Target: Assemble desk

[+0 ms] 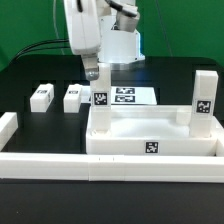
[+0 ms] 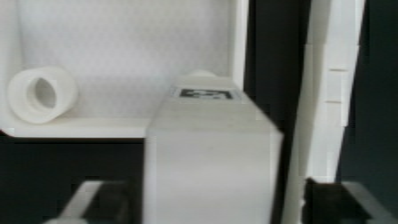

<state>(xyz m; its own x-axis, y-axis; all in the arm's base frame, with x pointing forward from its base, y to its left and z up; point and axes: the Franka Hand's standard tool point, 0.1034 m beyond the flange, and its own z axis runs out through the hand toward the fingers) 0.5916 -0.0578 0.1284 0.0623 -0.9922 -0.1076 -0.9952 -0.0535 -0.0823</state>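
The desk's white tray-like slab [image 1: 150, 135] lies near the front, with a tagged leg [image 1: 203, 95] standing on its near corner at the exterior view's right. Another tagged leg [image 1: 100, 103] stands upright on its near corner at the exterior view's left. My gripper [image 1: 92, 76] hangs just above this leg. In the wrist view the leg [image 2: 210, 140] stands between my fingers [image 2: 331, 200], with a dark gap on each side, so the gripper [image 2: 214, 208] is open around it. The slab's inner face [image 2: 143, 60] shows a round hole [image 2: 39, 95].
Two loose white legs [image 1: 41, 96] [image 1: 72, 97] lie on the black table at the exterior view's left. The marker board [image 1: 130, 96] lies behind the slab. White border rails [image 1: 60, 165] [image 1: 7, 128] run along the front and left. A white strip [image 2: 338, 90] lies beyond a dark gap.
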